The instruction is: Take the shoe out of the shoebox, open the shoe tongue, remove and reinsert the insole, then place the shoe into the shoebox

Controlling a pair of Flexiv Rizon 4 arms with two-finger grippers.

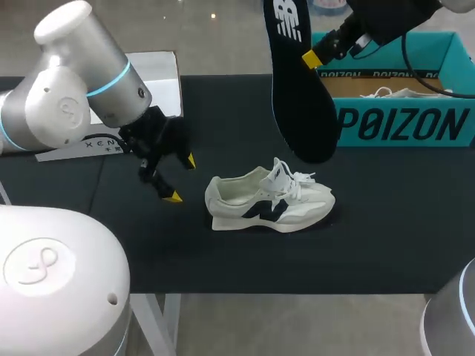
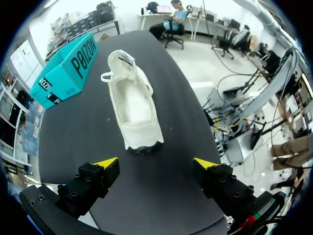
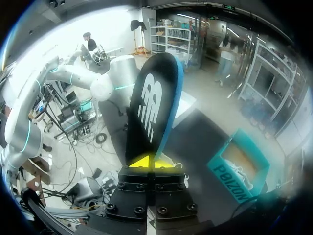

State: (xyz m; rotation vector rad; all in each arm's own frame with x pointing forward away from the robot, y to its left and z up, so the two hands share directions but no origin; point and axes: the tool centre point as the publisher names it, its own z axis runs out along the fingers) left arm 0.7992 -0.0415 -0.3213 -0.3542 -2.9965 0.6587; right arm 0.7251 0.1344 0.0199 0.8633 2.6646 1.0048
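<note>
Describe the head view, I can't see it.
The right end effector holds up a dark insole above the table, where a white shoe sits. The left end effector is open beside the shoe; a teal shoebox stands behind.

The shoe lies on the table just ahead of my left hand. My right hand holds the insole beyond the shoe, with the shoebox beside it.

Your left arm wears rounded silver-grey shells, a glowing light-blue ring at the joint and a swirl logo pressed into its caps. Your left gripper and right gripper are black blocks dotted with screws, tipped with yellow wedges. A black cable hangs from your right arm.
</note>
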